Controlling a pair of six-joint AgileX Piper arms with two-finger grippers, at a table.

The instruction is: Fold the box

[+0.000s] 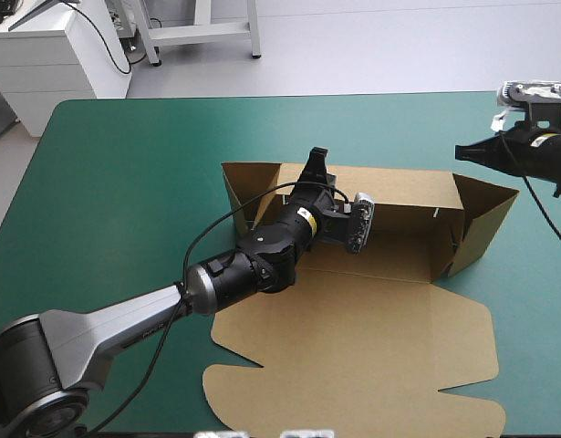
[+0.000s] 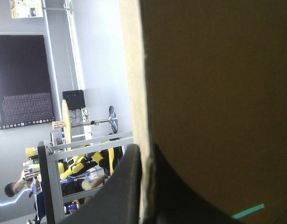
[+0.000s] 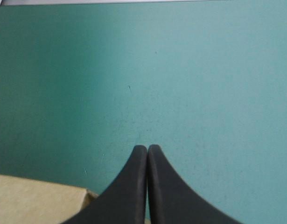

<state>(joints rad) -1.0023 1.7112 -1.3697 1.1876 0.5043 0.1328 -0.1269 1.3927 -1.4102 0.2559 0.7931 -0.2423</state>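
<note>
box (image 1: 353, 338) walls upright mid-table, open teal-green cover (image 1: 125, 164) beyond

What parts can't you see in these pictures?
High view: the left arm covers part of the box.
Left wrist view: the wall in the left gripper blocks the rest of the box.
Right wrist view: only a box corner shows by the right gripper; rest cut off.

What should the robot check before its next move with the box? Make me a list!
1. Is the left gripper shut on the box, at its far wall: ok.
2. Is the right gripper shut and off the box, over the teal-green cover: ok.
3. Is the lid lying flat: ok.
4. Is the right side wall tucked: not ok, it flares outward.
5. Is the left side wall tucked: cannot tell, the left arm hides part.
</note>
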